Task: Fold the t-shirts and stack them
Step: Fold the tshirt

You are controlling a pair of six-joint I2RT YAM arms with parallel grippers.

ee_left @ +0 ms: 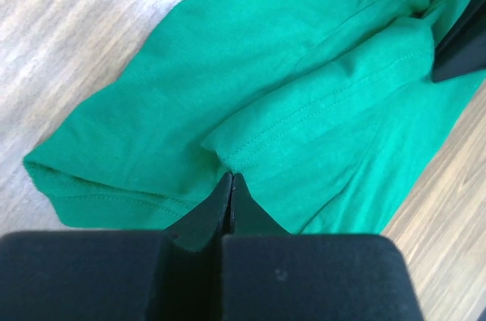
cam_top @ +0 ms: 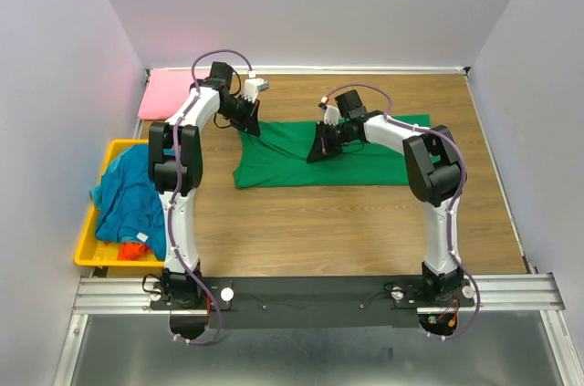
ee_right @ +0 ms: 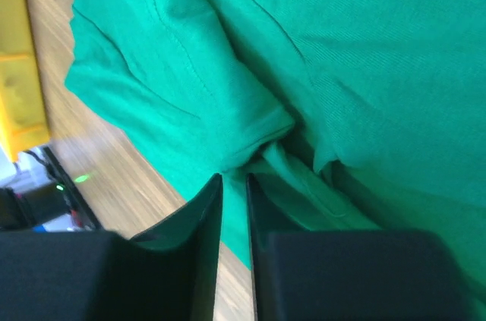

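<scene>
A bright green t-shirt (cam_top: pixel 365 160) lies spread on the wooden table. My left gripper (cam_top: pixel 253 125) is at its far left corner. In the left wrist view its jaws (ee_left: pixel 231 177) are shut on a folded hem of the green t-shirt (ee_left: pixel 304 70). My right gripper (cam_top: pixel 319 153) is on the shirt's middle left. Its jaws (ee_right: pixel 234 177) stand a narrow slit apart, at a bunched fold of the green t-shirt (ee_right: pixel 364 48). A pink t-shirt (cam_top: pixel 168 92) lies at the back left. A teal-blue t-shirt (cam_top: pixel 128 190) and a bit of an orange-red one (cam_top: pixel 137 250) lie in the bin.
A yellow plastic bin (cam_top: pixel 89 254) stands at the table's left edge, and its corner shows in the right wrist view (ee_right: pixel 19 86). The right gripper's dark finger (ee_left: pixel 459 48) shows in the left wrist view. Walls close the back and sides.
</scene>
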